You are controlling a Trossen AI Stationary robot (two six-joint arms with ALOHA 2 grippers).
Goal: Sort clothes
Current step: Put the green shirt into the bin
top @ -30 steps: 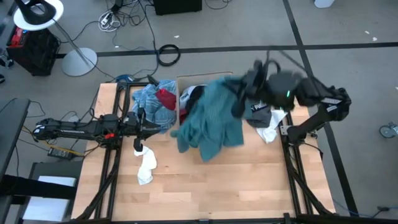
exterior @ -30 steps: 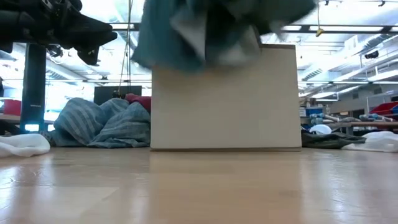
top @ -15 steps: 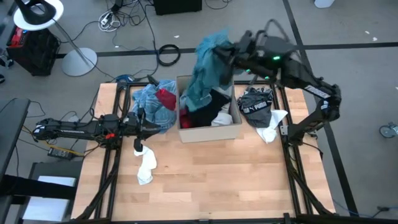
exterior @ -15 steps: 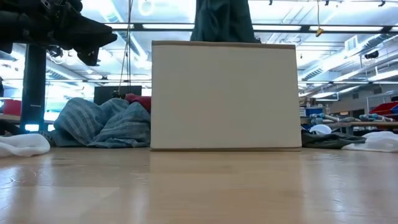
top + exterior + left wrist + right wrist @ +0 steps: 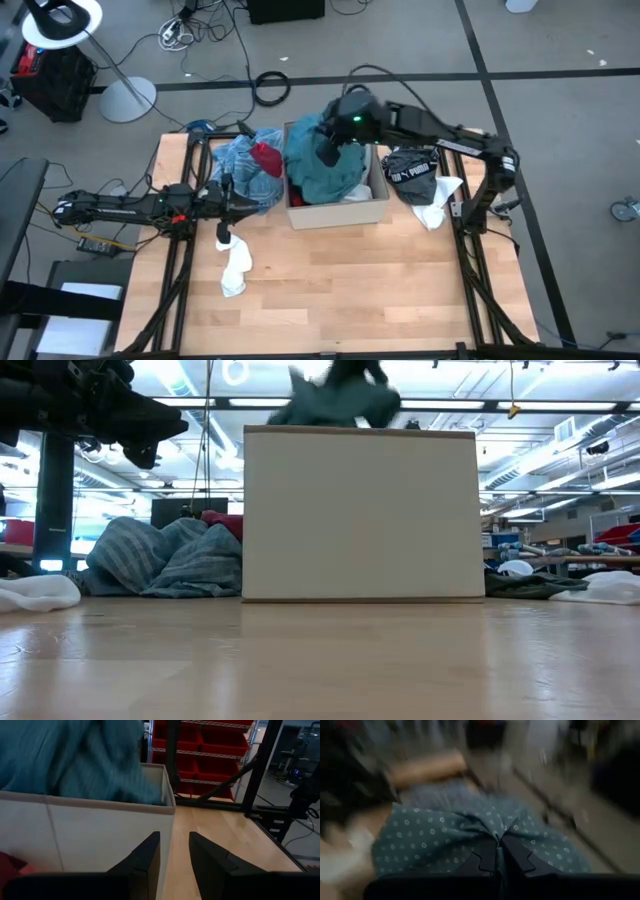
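A teal green dotted garment (image 5: 320, 172) hangs from my right gripper into the tan box (image 5: 340, 213); its top shows above the box's rim in the low view (image 5: 340, 405). My right gripper (image 5: 328, 152) is over the box, shut on this garment (image 5: 445, 845). My left gripper (image 5: 174, 857) is open and empty, level at the box's left wall, beside a light blue garment pile (image 5: 243, 165) with a red piece (image 5: 266, 157) on top. My right gripper pinches a bunched fold of the teal garment (image 5: 496, 836) between its two fingers. It comes from above, slanting down into the box. The garment hangs below the fingers, still being lowered into the box.
A white garment (image 5: 236, 268) lies on the table near the left arm. A black garment with white print (image 5: 410, 175) and a white cloth (image 5: 436, 210) lie right of the box. The wooden table (image 5: 340, 290) in front of the box is bare.
My right gripper has carried the teal garment from over the box's right side up and toward the far edge, then down into the box. The garment, first spread wide, then hanging long below the gripper, now hangs into the box, still held.
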